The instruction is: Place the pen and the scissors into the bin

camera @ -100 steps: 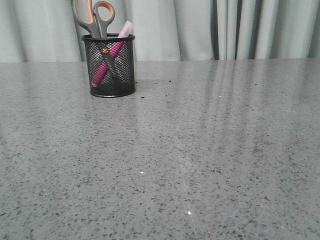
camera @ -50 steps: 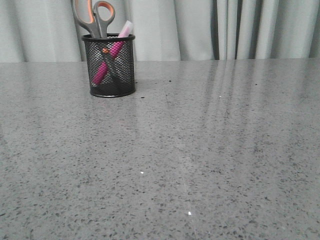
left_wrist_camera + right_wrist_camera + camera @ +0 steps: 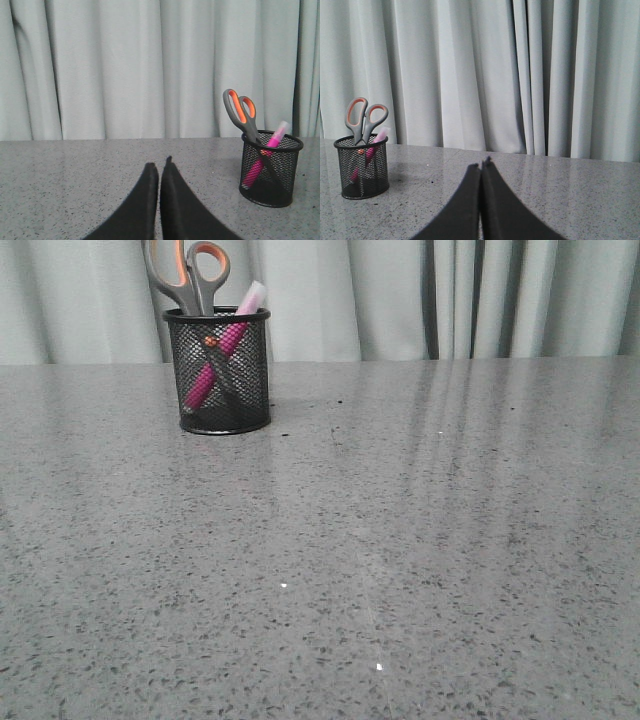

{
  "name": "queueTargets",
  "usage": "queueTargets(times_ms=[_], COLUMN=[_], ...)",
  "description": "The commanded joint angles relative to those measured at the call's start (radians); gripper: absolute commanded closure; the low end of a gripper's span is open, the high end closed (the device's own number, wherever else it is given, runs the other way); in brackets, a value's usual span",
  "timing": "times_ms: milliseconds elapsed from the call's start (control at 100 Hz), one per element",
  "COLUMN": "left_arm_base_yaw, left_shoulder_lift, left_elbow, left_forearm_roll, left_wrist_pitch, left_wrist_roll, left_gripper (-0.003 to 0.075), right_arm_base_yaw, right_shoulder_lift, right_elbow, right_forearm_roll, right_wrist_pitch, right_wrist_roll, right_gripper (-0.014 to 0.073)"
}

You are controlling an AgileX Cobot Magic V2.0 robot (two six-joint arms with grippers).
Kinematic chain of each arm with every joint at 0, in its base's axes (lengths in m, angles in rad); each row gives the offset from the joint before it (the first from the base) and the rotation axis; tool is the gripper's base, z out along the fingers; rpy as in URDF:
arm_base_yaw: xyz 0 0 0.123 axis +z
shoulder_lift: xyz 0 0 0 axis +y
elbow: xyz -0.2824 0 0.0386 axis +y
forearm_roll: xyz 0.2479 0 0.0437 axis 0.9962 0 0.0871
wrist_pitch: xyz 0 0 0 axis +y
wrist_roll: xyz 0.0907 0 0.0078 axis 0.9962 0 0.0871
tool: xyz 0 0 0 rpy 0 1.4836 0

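Bin (image 3: 218, 370): stands upright at the far left of the grey speckled worktop (image 3: 400, 540), before the pale curtain (image 3: 450, 295).
Scissors (image 3: 186, 275): blades down inside the bin, handles above its rim.
Pen (image 3: 225, 348): leaning inside the bin, cap poking out.
Left fingers (image 3: 159, 170): pressed together, empty, well apart from the bin.
Right fingers (image 3: 481, 167): pressed together, empty.

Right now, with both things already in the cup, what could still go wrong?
1. The scissors stand blades down in the bin, with the handles well above the rim. That may make it top-heavy, so a bump could tip it.
2. The pen leans crosswise with its cap past the rim; a passing arm might catch it.
3. The left gripper and right gripper are shut and apart from the bin, so I judge the risk low unless they move.
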Motion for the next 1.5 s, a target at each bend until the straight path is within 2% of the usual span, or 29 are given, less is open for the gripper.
queueTargets(times_ms=[0,30,100,150,200,220,270,340,480,600,740,830,920,1490], left_arm_base_yaw=[0.001,0.001,0.001,-0.001,-0.006,-0.010,-0.020,-0.041,-0.106,-0.154,-0.153,-0.153,-0.153,-0.153], left_shoulder_lift=[0.011,0.011,0.011,0.011,0.011,0.011,0.011,0.011,0.011,-0.014,-0.119,-0.114,-0.115,-0.115], left_elbow=[-0.028,-0.032,-0.035,-0.035,-0.035,-0.033,-0.030,-0.012,0.044,0.101,0.176,0.217,0.219,0.217], left_forearm_roll=[0.077,0.156,0.431,0.648,0.905,0.963,1.147,1.275,1.403,1.427,1.438,1.448,1.432,1.431], left_wrist_pitch=[-0.029,-0.042,-0.072,-0.103,-0.123,-0.128,-0.143,-0.182,-0.262,-0.274,-0.274,-0.293,-0.253,-0.254], left_wrist_roll=[-0.102,-0.185,-0.475,-0.740,-0.962,-1.041,-1.185,-1.297,-1.361,-1.363,-1.363,-1.363,-1.363,-1.363], left_gripper=[0.0739,0.0739,0.0739,0.0739,0.0739,0.0739,0.0739,0.0739,0.0739,0.0739,0.0739,0.0739,0.0739,0.0739], right_arm_base_yaw=[-0.007,-0.007,-0.007,-0.007,-0.007,-0.007,-0.007,-0.007,-0.007,-0.007,-0.007,-0.007,-0.007,-0.007], right_shoulder_lift=[0.007,0.007,0.007,0.007,0.007,0.007,0.007,0.007,0.007,0.007,0.007,0.007,0.007,0.007], right_elbow=[-0.025,-0.025,-0.025,-0.025,-0.025,-0.025,-0.025,-0.025,-0.025,-0.025,-0.025,-0.025,-0.025,-0.025], right_forearm_roll=[0.000,0.000,0.000,0.000,0.000,0.000,0.000,0.000,0.000,0.000,0.000,0.000,0.000,0.000], right_wrist_pitch=[-0.078,-0.078,-0.078,-0.078,-0.078,-0.078,-0.078,-0.078,-0.078,-0.078,-0.078,-0.078,-0.076,-0.076], right_wrist_roll=[-0.009,-0.009,-0.009,-0.009,-0.009,-0.009,-0.009,-0.009,-0.009,-0.009,-0.009,-0.009,-0.009,-0.009], right_gripper=[0.0662,0.0662,0.0662,0.0662,0.0662,0.0662,0.0662,0.0662,0.0662,0.0662,0.0662,0.0662,0.0662,0.0662])
